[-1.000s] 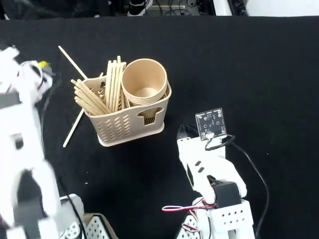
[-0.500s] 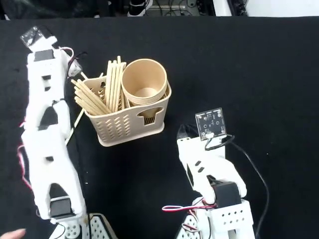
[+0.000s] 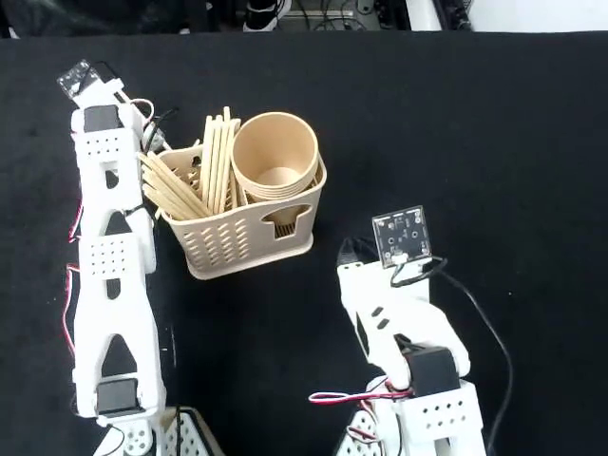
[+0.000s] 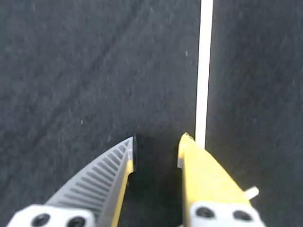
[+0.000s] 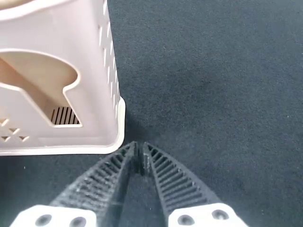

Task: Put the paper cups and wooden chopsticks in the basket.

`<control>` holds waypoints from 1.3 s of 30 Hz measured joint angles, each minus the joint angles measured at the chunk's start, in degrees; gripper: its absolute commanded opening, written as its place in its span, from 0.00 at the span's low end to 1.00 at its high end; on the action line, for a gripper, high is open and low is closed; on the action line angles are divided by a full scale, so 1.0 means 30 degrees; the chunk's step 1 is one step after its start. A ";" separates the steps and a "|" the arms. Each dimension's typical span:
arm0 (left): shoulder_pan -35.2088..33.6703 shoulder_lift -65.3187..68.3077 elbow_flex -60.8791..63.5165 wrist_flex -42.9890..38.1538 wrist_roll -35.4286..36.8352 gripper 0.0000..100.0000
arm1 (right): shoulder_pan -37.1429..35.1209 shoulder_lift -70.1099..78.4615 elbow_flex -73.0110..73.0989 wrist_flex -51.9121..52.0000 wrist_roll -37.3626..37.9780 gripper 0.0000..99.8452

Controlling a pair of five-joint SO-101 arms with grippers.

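The beige basket (image 3: 249, 231) holds a stack of paper cups (image 3: 275, 155) and several wooden chopsticks (image 3: 195, 176) standing on end. My left arm (image 3: 106, 161) stretches along the basket's left side. Its gripper (image 4: 157, 144) is open just above the black cloth, with a loose chopstick (image 4: 204, 71) lying right beside the yellow finger, outside the jaws. My right gripper (image 5: 140, 152) is shut and empty, its tip close to the basket's lower corner (image 5: 113, 123). In the high view the right gripper (image 3: 350, 252) sits to the right of the basket.
Black cloth covers the whole table (image 3: 475, 142). The right arm's base (image 3: 427, 408) stands at the front edge, the left arm's base (image 3: 119, 399) at the front left. Open cloth lies to the right and behind the basket.
The left arm has swung in from the left edge and extended along the basket's left side, now covering the loose chopsticks on the cloth. The right arm has not moved.
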 measured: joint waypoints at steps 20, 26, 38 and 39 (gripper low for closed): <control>0.1201 -0.0908 0.3018 -0.3458 0.1055 0.03 | 0.0000 0.0000 0.0000 0.0000 0.0000 0.03; 0.1231 -0.0967 0.2901 -0.1846 0.0615 0.03 | 0.0000 0.0000 0.0205 0.0000 0.0000 0.03; 0.1758 -0.2315 0.0821 0.3751 -0.5216 0.03 | 0.0029 0.0000 0.0293 -0.0117 0.0000 0.03; 0.1758 -0.2755 0.1260 0.3810 -0.6037 0.03 | 0.0029 0.0000 0.0293 -0.0117 0.0000 0.03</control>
